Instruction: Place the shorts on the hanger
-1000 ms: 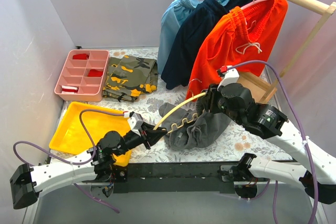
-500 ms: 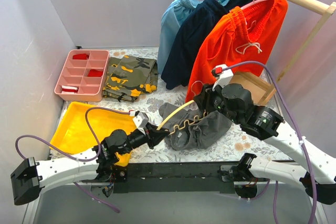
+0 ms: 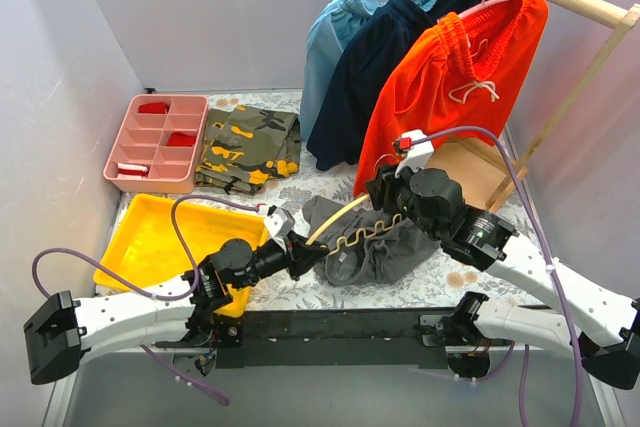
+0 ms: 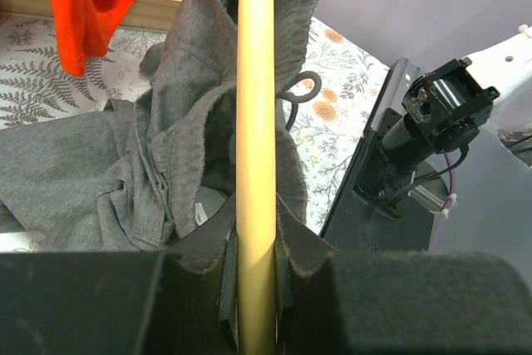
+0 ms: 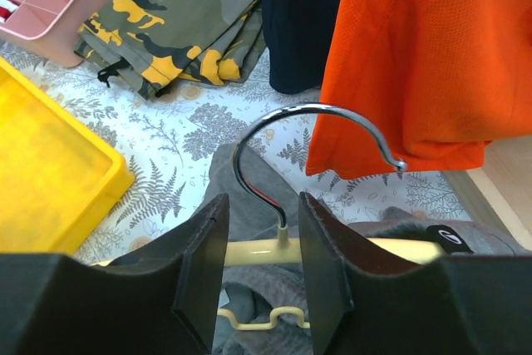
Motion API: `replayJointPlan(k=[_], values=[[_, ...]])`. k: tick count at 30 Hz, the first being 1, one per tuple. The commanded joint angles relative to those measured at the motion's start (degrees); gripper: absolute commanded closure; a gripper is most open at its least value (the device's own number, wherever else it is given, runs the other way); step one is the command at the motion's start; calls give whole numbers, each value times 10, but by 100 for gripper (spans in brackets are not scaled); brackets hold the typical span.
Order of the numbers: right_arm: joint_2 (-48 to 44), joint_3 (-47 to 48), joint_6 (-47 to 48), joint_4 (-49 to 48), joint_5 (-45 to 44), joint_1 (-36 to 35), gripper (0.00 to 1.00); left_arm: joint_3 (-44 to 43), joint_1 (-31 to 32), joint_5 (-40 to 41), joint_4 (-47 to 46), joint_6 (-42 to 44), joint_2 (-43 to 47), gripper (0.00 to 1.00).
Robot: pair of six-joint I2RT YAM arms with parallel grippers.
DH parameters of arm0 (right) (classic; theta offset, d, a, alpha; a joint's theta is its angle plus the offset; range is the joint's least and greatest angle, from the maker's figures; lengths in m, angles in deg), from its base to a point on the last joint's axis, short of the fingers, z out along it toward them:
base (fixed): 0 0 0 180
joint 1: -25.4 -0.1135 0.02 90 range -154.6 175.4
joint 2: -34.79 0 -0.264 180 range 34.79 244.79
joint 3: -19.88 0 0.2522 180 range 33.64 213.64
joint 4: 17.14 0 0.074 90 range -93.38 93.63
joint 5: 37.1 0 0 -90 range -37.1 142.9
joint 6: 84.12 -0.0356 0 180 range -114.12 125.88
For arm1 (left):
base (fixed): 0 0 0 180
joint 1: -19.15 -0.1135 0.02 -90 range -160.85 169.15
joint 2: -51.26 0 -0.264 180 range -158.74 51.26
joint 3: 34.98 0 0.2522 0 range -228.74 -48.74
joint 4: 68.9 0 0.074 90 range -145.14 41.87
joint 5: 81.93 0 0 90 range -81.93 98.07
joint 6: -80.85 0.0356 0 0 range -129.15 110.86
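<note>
The pale cream plastic hanger point(image 3: 335, 219) with the wavy lower bar lies slanted between the two arms. The left gripper point(image 3: 300, 250) is clenched on one end of it. The left wrist view shows this clearly: the pads pinch the cream bar point(image 4: 254, 122), and the dark grey soft shorts point(image 4: 100, 172) lie behind and below the bar. The shorts are heaped on the fern-printed table cover point(image 3: 440, 292).

The right wrist view shows the metal hook point(image 5: 316, 114). There the right gripper point(image 5: 262, 205) is released, with its fingers point(image 5: 204, 239) standing apart on each side of the hook's stem.
</note>
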Motion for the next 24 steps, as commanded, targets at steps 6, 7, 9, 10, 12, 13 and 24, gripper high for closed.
replayJointPlan(k=[6,7,9,10,12,13,24], values=[[-23,-61,17,-100,-41,-3,83,-78,4,-5,28,7,-37,100],[-24,-66,17,-102,-43,-3,91,-83,4,-5,34,1,-38,100],[-34,-78,18,-108,-45,-3,99,-99,4,6,55,-8,-41,90],[-38,-83,20,-111,-47,-3,99,-103,4,10,59,-12,-42,86],[-54,-90,25,-120,-52,-3,99,-119,4,20,78,-30,-43,73],[-58,-98,26,-121,-53,-3,99,-124,4,32,86,-36,-45,66],[-106,-138,30,-129,-57,-5,99,-227,-1,232,372,-225,4,27]])
